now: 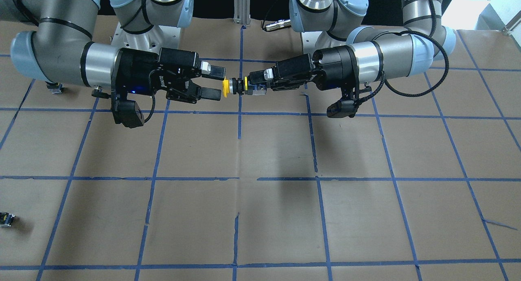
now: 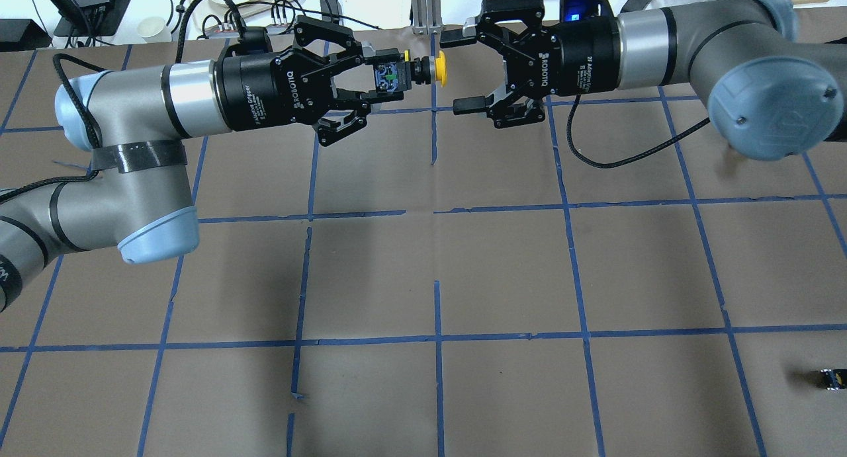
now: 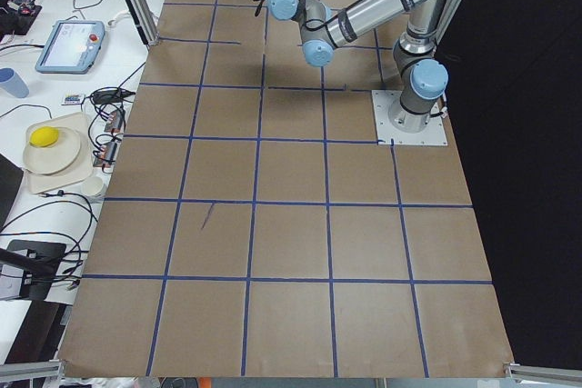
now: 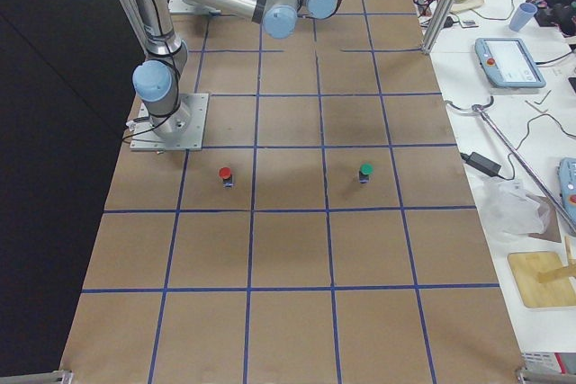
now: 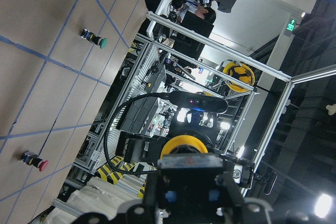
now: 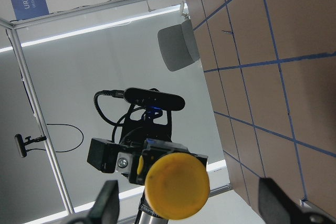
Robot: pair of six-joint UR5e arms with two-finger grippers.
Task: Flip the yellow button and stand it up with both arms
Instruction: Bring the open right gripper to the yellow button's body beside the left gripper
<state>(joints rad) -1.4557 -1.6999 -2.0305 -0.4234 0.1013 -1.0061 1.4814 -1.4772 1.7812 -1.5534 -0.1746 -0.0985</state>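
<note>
**My tally on the table**

I count two arms, my left arm [image 2: 132,113] and right arm [image 2: 695,34], and two grippers, left gripper [image 2: 387,77] and right gripper [image 2: 456,73]. Three capped buttons: one yellow button [image 2: 415,72], one red button [image 4: 225,174], one green button [image 4: 365,171]. No fourth button

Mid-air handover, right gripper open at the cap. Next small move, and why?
Probably ease the right gripper forward over the yellow button. Its jaws are open with the cap only at the fingertips, and the left gripper holds the body clear of the table.

Wide gap at right gripper [image 2: 456,71], yellow button [image 2: 437,70] just ahead
</note>
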